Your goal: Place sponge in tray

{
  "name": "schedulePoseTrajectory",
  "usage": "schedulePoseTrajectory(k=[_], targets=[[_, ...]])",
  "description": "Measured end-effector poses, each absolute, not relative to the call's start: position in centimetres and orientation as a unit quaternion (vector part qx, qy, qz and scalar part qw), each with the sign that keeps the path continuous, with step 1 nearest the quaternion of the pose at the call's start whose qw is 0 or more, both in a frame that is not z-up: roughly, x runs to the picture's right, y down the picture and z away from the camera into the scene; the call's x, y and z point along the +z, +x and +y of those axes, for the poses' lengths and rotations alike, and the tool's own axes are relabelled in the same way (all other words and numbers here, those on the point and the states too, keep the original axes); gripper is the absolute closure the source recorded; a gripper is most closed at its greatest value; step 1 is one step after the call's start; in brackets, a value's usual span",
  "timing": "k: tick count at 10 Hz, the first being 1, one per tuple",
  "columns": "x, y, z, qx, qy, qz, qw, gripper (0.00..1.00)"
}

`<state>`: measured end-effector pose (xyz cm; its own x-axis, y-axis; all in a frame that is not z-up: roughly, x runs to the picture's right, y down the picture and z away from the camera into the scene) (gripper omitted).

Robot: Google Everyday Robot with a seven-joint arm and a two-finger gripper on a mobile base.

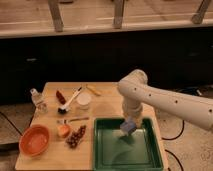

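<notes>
Pale blue-grey sponge (127, 128) gripped in end effector (130, 123), hovering low over green tray (98, 150), near back rim. Released tilted, could bounce over that rim onto surface (107, 107).

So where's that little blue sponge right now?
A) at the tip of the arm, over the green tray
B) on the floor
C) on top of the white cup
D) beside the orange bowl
A: the sponge is at the gripper, above the green tray, well away from the orange bowl.

Wooden table (107, 107) with green tray (96, 145), orange bowl (35, 141), dish brush (70, 101), white cup (83, 100); end effector (130, 122) over the tray.
</notes>
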<state>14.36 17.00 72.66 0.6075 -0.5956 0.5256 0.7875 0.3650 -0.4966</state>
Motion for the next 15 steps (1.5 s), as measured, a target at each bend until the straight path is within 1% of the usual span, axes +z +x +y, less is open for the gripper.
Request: schedulePoseTrajectory(k=[1,10,12,15], targets=[[72.65,14.32,17.01,-0.425,-0.372,-0.13,0.815,0.74],[72.41,14.18,16.82,-0.444,-0.37,-0.136,0.804,0.74],[72.36,14.01,16.69,-0.449,-0.371,-0.138,0.801,0.79],[72.33,13.93,16.57,-0.455,-0.371,-0.141,0.797,0.79]])
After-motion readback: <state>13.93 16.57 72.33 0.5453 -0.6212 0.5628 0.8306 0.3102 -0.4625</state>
